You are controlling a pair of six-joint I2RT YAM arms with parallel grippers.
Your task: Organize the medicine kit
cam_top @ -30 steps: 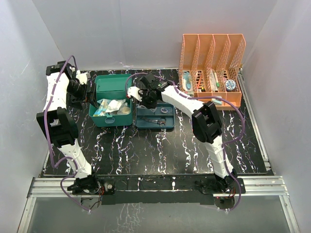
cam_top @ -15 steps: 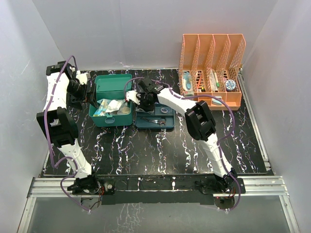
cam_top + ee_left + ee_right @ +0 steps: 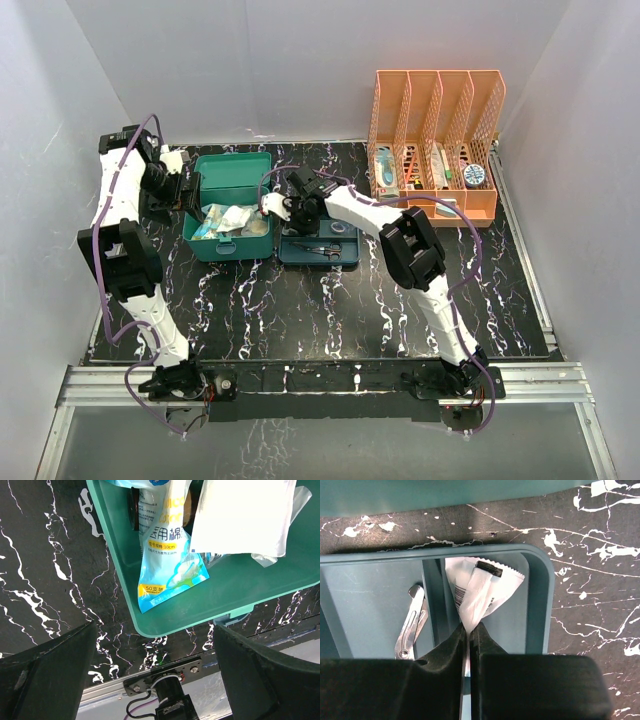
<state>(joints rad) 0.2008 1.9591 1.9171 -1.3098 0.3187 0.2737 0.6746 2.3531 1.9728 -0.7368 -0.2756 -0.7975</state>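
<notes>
The medicine kit (image 3: 232, 205) was seen near the far left corner of the black marbled table (image 3: 300, 320), lid raised. A blue-and-white packet (image 3: 167, 555) and a white pouch (image 3: 240, 515) were held inside it. The left gripper (image 3: 154, 630) was positioned at the kit's left edge, its fingers spread wide and released, with nothing gripped. Just beside the kit's right edge lay the blue-grey tray (image 3: 540, 605), where a metal tool (image 3: 412, 625) was found in one compartment. The right gripper (image 3: 469, 630) was clenched on a white sachet (image 3: 480, 587) above the tray's corner compartment. An orange file rack (image 3: 435, 140) was placed at the far right corner.
</notes>
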